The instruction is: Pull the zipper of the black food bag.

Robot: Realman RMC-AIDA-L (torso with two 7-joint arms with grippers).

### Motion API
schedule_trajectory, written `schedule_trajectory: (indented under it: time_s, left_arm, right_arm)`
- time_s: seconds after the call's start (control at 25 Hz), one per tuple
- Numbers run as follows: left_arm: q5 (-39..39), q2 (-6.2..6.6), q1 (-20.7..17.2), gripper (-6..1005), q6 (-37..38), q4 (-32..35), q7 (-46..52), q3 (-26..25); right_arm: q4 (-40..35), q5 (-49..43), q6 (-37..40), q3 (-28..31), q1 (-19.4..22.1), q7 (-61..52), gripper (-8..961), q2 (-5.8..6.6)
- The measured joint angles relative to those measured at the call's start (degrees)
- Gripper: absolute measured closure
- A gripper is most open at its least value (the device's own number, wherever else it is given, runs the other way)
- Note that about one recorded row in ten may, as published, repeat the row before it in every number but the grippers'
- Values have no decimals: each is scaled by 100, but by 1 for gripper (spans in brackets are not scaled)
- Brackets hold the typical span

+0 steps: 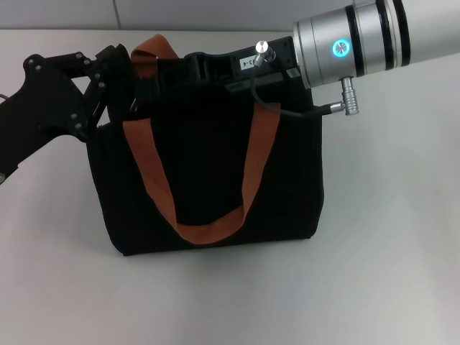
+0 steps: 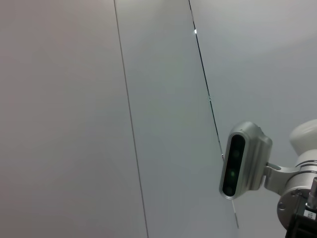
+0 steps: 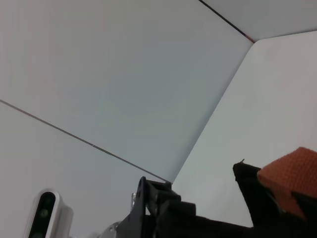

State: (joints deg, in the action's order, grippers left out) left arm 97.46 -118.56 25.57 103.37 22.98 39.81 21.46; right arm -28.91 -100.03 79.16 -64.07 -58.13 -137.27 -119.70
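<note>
Head view: black food bag (image 1: 215,180) upright at table (image 1: 388,273) centre. Left gripper (image 1: 108,79) at bag's 10 o'clock corner, right gripper (image 1: 208,68) at its 12 o'clock edge; grips cannot be told. Zipper hidden. Right wrist view: orange strap (image 3: 290,178).

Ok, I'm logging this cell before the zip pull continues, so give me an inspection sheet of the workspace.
Surface: white table, bare around the bag.
Job's things: black food bag standing upright, orange-brown handles; zipper not visible.
Clutter: nothing seen.
Grippers: left gripper at the bag's top left corner; right gripper over the top edge, fingers hidden.
Cables: black cable looping from the right wrist across the bag's top.
Surroundings: pale wall panels; wrist camera.
</note>
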Motion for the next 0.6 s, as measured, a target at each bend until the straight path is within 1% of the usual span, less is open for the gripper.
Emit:
schedule_trajectory:
  time_s: [0.6]
  left_arm:
    - [-30, 0, -37, 962, -13, -66, 0, -24]
  right_arm:
    - [96, 374, -146, -223, 73, 102, 574, 1]
